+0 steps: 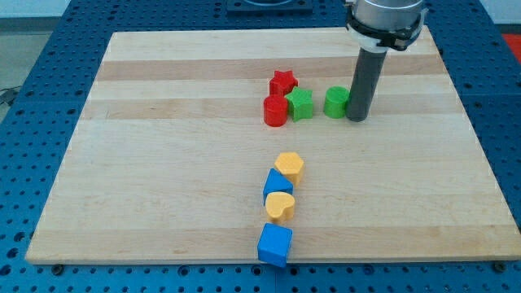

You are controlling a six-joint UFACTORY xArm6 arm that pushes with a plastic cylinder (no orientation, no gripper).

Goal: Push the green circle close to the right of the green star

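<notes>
The green circle [335, 102] stands on the wooden board [163, 163] near the view's top, right of centre. The green star [300, 104] sits just to its left, with a small gap between them. My tip [356, 119] is at the green circle's right side, touching or nearly touching it. The rod rises straight up from there to the arm at the view's top.
A red star [282, 82] and a red cylinder [275, 111] crowd the green star's left side. Lower in the middle, a yellow block [289, 167], a blue block [278, 186], a yellow heart [280, 207] and a blue cube [274, 244] form a column.
</notes>
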